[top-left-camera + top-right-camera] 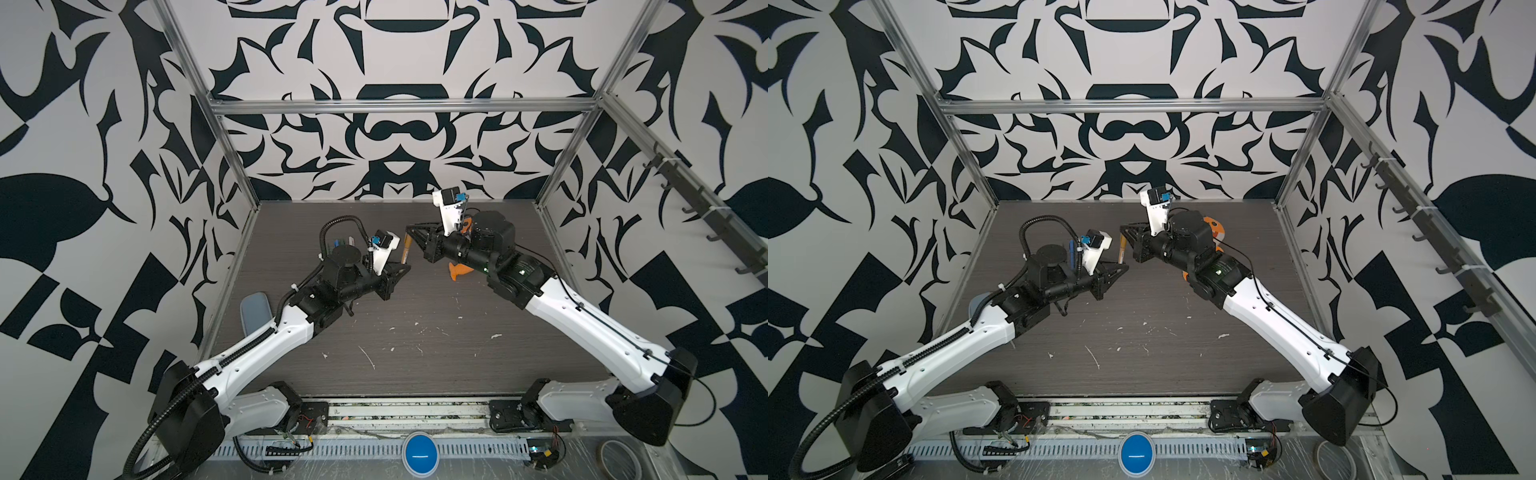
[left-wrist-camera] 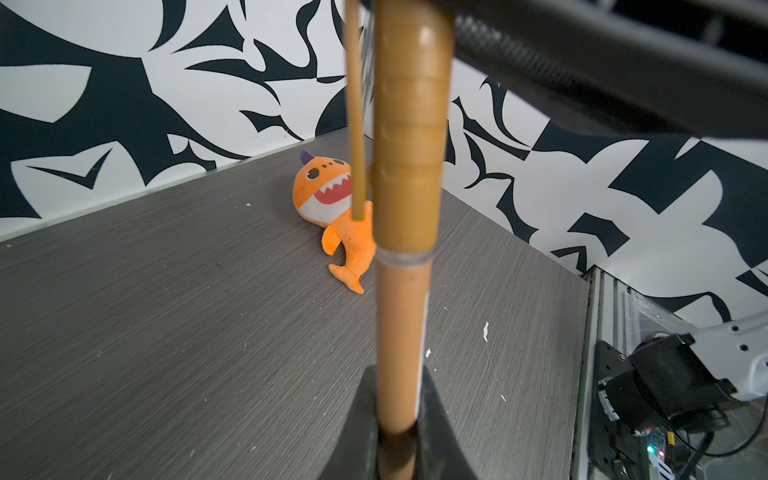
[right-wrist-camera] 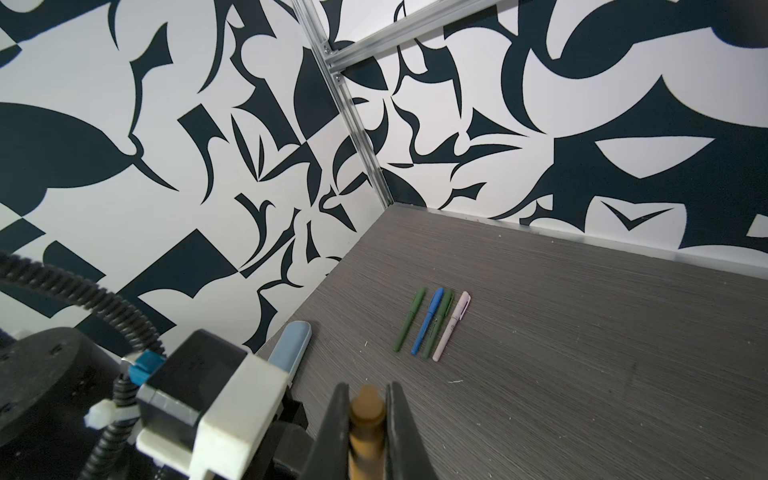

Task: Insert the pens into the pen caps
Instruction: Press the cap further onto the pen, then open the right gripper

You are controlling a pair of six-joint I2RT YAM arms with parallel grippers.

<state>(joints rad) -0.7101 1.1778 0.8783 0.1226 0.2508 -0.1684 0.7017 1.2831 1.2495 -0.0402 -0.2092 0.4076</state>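
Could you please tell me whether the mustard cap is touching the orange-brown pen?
Touching. The left wrist view shows the orange-brown pen entering the open end of the mustard cap, with no gap between them.

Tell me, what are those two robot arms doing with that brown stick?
They are putting a cap on a pen. The left gripper is clamped on the orange-brown pen, holding it above the table. The right gripper is clamped on the mustard cap, which already sits over the pen's end. Four other pens, two green, one blue and one pink, lie side by side on the table and look capped. An orange toy shark lies nearby.
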